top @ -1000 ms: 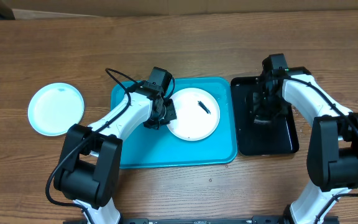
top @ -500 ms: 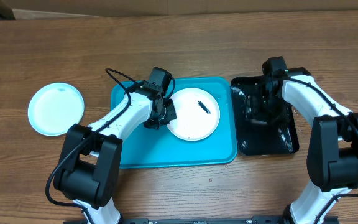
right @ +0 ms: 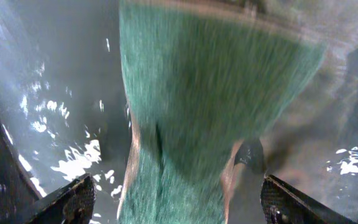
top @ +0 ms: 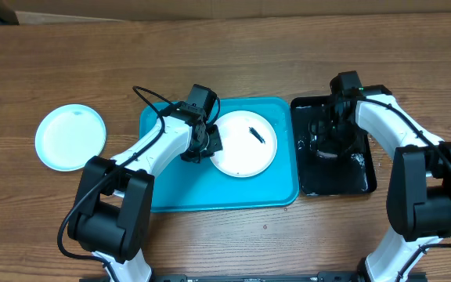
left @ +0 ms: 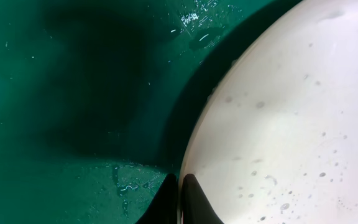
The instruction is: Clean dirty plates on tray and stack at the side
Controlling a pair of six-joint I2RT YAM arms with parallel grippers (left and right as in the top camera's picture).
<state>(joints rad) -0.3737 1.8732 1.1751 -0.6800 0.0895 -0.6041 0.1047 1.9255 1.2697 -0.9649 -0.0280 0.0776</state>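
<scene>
Left tool [left: 179, 200] clamped on white plate [top: 237, 157] rim at 9 o'clock; plate sits toward 2 o'clock in tray [top: 210, 196]. Right tool [right: 185, 199] spread wide over green pad [right: 216, 81] in black tray [top: 352, 182].

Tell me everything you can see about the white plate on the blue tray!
The white plate is round, shallow and looks like smooth plastic. It lies in the right half of the turquoise tray. A short dark smear sits toward its upper right, and tiny water drops speckle it. The left claw is pinched shut on its left rim. A dark shadow under that edge suggests it may be lifted a little.
</scene>
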